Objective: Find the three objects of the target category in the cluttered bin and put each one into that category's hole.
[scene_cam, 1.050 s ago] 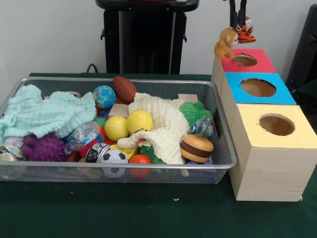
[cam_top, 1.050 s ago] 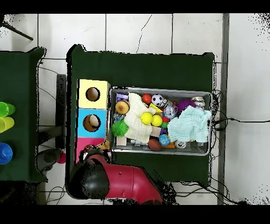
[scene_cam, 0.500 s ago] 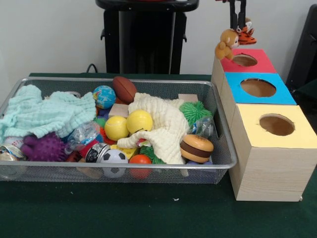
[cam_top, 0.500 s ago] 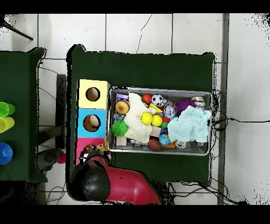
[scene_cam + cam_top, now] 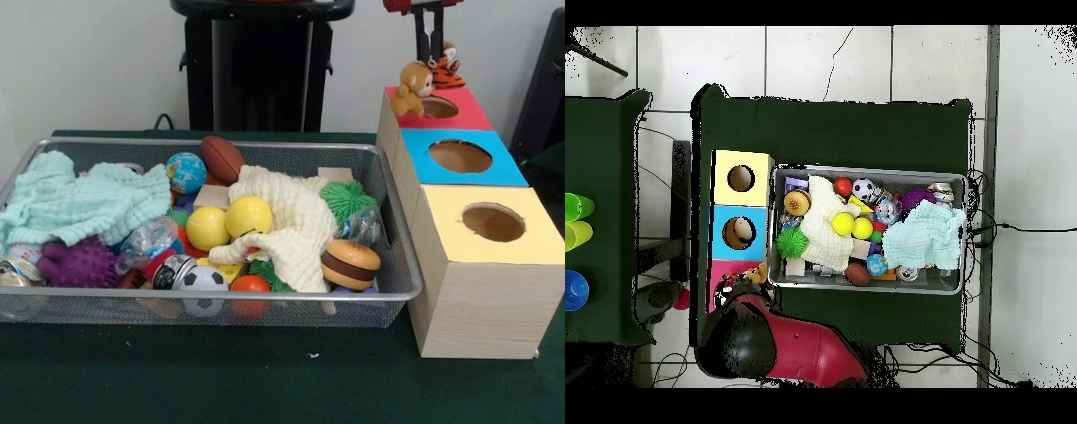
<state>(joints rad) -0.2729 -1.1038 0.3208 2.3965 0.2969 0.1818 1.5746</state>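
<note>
Tiger toy (image 5: 446, 72) half hidden behind pincer (image 5: 430, 55), monkey (image 5: 410, 87)

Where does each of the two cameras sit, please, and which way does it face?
Front view: low, across the table, facing the bin and boxes; shows the pedestal and the gripper above the red box, at the plush toys.
Overhead view: above the table, looking straight down; shows the red and black arm at the bottom.
Both share the bin, the boxes and the yellow balls, turned half round.
</note>
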